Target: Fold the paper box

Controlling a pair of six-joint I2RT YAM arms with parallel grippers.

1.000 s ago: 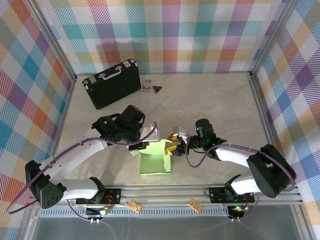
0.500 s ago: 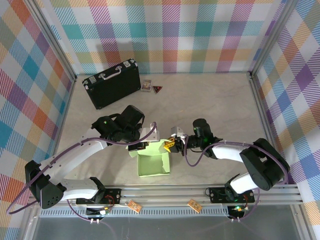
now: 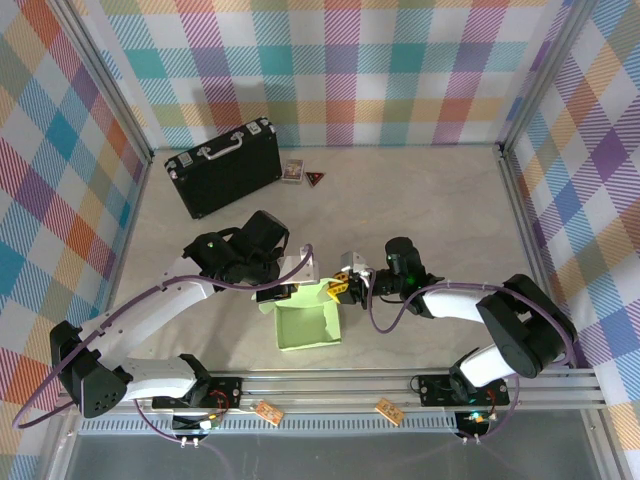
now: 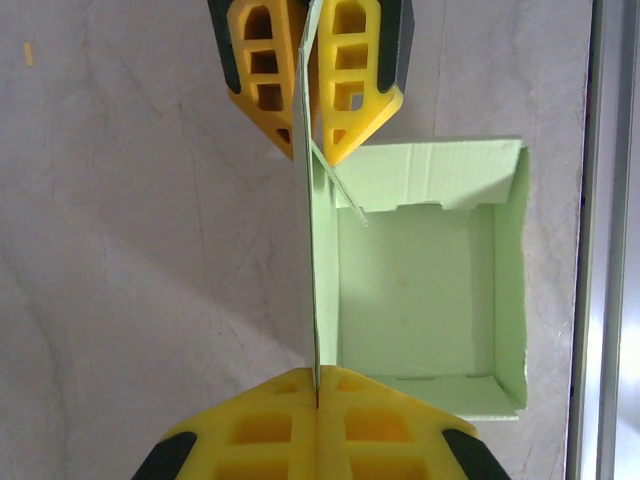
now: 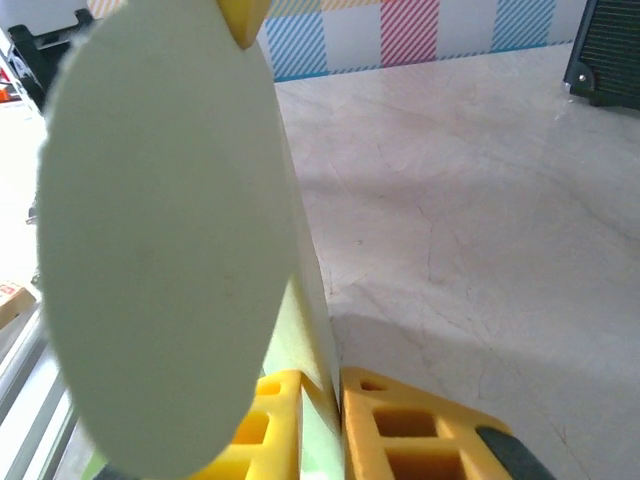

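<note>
I've got the left arm bent in from the left, and the left gripper point(image 4: 318, 378) is pressed tight on the upright flap of the paper box point(image 4: 415, 290). The right arm lies low across from the other side, with the right gripper point(image 4: 312, 150) closing on that same flap at its other end. The box sits open on the table point(image 3: 430, 210) between both arms, by the front rail point(image 3: 400, 382). The black briefcase point(image 3: 222, 172) lies well back.

The left arm point(image 3: 160, 300) and right arm point(image 3: 455, 305) bend in from their bases toward the middle, so the left gripper point(image 3: 283, 292) and right gripper point(image 3: 341, 290) sit near each other, the left with jaws pinched tight on the box point(image 3: 310, 330) and the right still closing, at opposite ends of one upright wall.
</note>
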